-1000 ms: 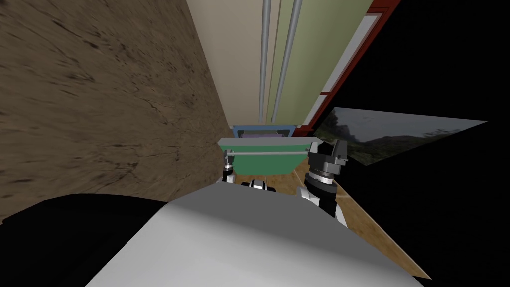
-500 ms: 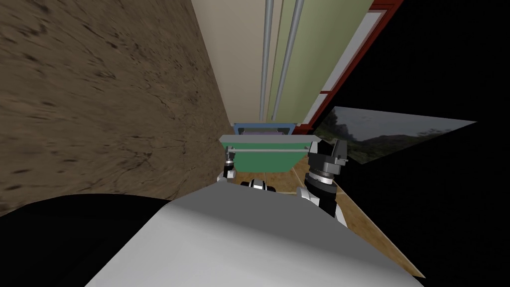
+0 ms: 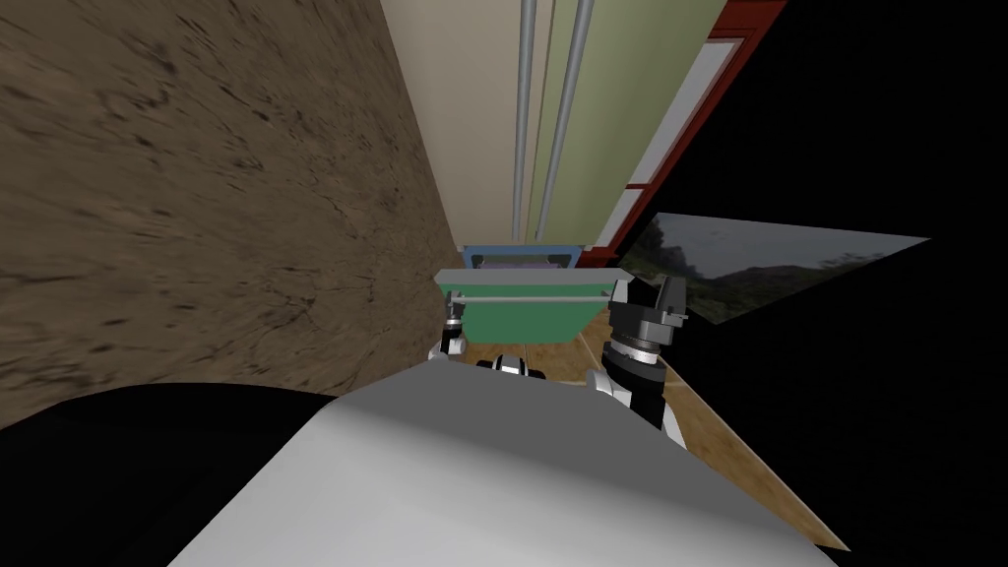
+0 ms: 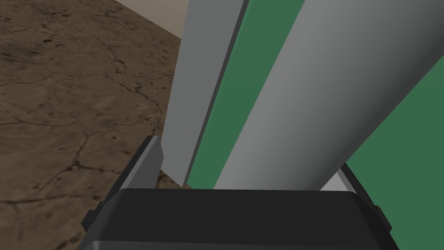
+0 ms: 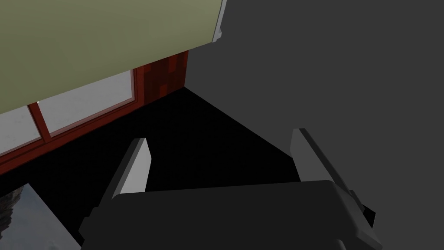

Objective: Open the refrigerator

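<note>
Item: fridge (image 3: 591, 118), straight ahead of me, set between a brown wall (image 3: 197, 197) on my left and a red-framed window (image 3: 689, 108) on my right. Upper part: one beige door and one olive-green door, side by side, each with a long grey handle (image 3: 525, 118) running its height. Lower part: a green drawer (image 3: 527, 320) with a grey top edge, standing forward of the doors, with a blue frame (image 3: 522, 254) showing behind it. Across the drawer front runs a grey bar (image 3: 532, 299). Left gripper (image 3: 452, 317) sits at the bar's left end, near the brown wall. Its wrist camera shows the fingers spread to either side of the bar (image 4: 312, 100), one close against it, the other apart from it, with green face and grey edging in the gap; not clamped. Right gripper (image 3: 648, 290) hangs just off the drawer's right corner, over wooden floor (image 3: 551, 356), fingers parted and holding nothing, with a black area beyond.
</note>
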